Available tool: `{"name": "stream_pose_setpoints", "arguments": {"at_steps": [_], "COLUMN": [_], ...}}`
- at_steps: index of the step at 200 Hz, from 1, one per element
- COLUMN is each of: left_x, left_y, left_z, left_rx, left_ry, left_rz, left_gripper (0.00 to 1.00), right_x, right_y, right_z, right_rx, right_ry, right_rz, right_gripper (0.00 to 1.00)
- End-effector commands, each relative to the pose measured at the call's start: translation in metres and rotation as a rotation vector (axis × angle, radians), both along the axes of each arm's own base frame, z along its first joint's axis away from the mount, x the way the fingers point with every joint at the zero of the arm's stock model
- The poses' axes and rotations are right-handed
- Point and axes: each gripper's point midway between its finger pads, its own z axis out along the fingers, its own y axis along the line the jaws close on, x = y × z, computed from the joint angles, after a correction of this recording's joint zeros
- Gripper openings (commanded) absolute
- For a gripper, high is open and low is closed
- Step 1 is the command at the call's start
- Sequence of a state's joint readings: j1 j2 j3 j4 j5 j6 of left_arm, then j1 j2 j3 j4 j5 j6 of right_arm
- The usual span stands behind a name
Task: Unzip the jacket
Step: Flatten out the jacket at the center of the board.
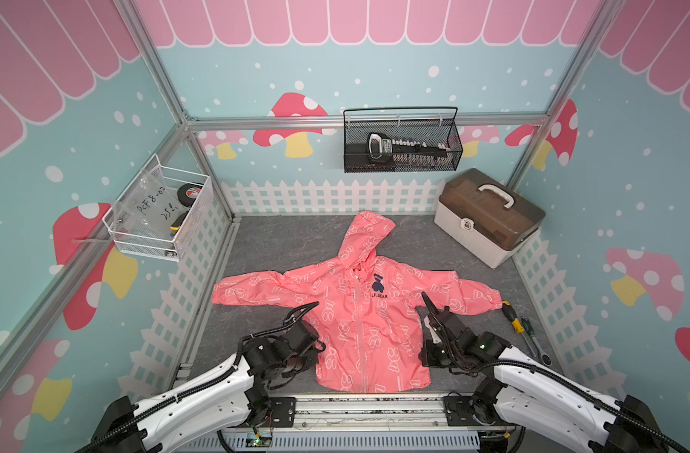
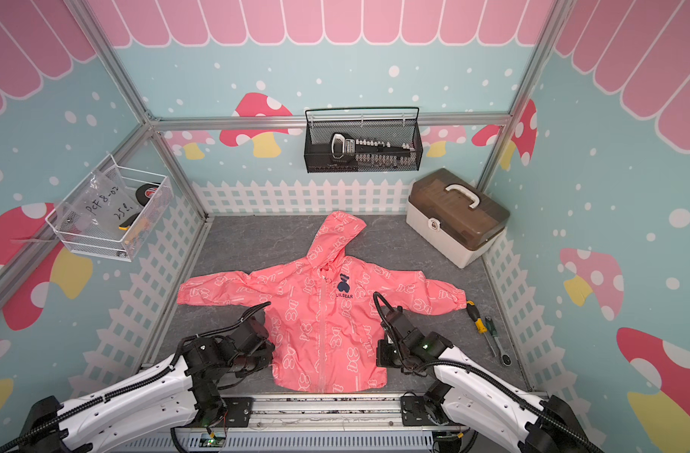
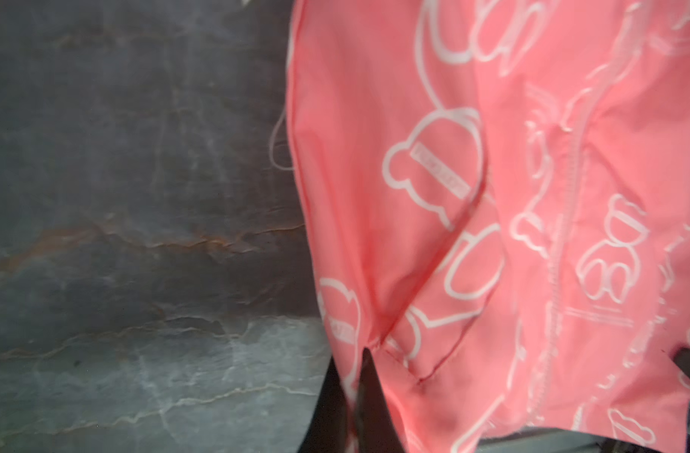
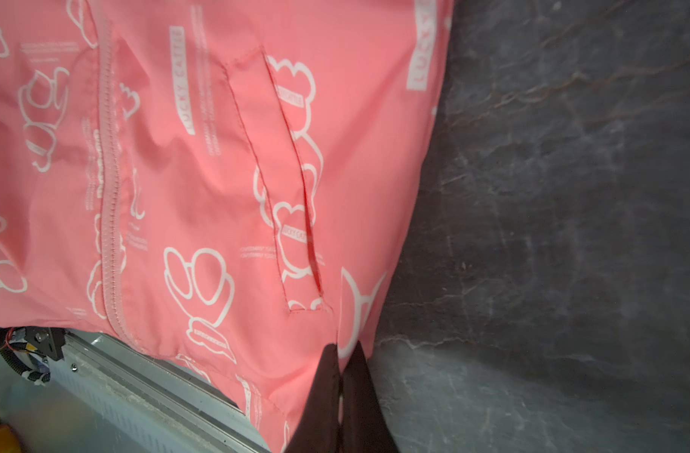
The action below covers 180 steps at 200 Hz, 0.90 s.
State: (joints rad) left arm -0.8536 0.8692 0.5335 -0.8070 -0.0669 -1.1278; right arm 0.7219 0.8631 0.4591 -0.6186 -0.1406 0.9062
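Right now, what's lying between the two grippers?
The lower front of the jacket, with its closed zipper, shown in both top views; the left gripper and right gripper each pinch a side edge.

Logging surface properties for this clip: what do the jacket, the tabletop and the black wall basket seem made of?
Jacket: thin woven synthetic, probably nylon or polyester; slight sheen, crisp creases. Tabletop: matte grey stone-look surface, veined; possibly printed. Black wall basket: dark-coated metal mesh; see-through grid, wire rim.
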Motion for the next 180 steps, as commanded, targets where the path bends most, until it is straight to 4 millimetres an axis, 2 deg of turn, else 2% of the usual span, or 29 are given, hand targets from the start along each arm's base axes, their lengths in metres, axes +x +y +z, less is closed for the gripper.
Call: {"name": "stream_pose_setpoints", "arguments": {"at_steps": [1,29,41,52,58,67,84,87,108,121,136,160,180], "left_x": [0.016,0.035,0.049,0.066,0.077,0.094,0.124,0.131,0.159,0.163,0.153,0.119,0.087], "left_y": [0.0,-0.001,0.002,0.006,0.007,0.011,0.014,0.019,0.027,0.027,0.032,0.04,0.034], "left_z": [0.022,0.018,0.018,0.021,0.024,0.03,0.045,0.047,0.061,0.064,0.058,0.031,0.01], "left_rx": [0.1,0.19,0.189,0.174,0.152,0.114,0.051,0.043,0.026,0.018,0.024,0.031,0.036], "left_ry": [-0.046,0.027,0.058,0.061,0.056,0.046,0.011,0.008,-0.032,-0.035,-0.024,0.025,0.059], "left_rz": [-0.047,-0.091,-0.083,-0.066,-0.054,-0.024,0.011,0.035,0.069,0.072,0.087,0.111,0.097], "left_gripper": [0.0,0.0,0.0,0.05,0.1,0.25,0.47,0.5,0.61,0.69,0.74,0.74,0.74], "right_x": [0.022,0.057,0.077,0.099,0.111,0.129,0.161,0.166,0.193,0.196,0.187,0.156,0.128], "right_y": [0.002,0.008,0.008,0.005,0.002,-0.002,-0.01,-0.011,-0.016,-0.017,-0.02,-0.032,-0.043], "right_z": [0.022,0.039,0.045,0.049,0.051,0.053,0.052,0.052,0.047,0.043,0.044,0.042,0.036], "right_rx": [-0.033,-0.088,-0.084,-0.06,-0.044,-0.021,0.008,0.013,0.045,0.056,0.046,-0.006,-0.04], "right_ry": [-0.092,-0.138,-0.146,-0.149,-0.149,-0.147,-0.132,-0.129,-0.098,-0.076,-0.087,-0.093,-0.075], "right_rz": [-0.009,0.01,0.0,-0.028,-0.047,-0.074,-0.127,-0.133,-0.149,-0.13,-0.096,-0.061,-0.049], "right_gripper": [0.0,0.0,0.0,0.0,0.0,0.0,0.0,0.02,0.11,0.19,0.31,0.47,0.56]}}
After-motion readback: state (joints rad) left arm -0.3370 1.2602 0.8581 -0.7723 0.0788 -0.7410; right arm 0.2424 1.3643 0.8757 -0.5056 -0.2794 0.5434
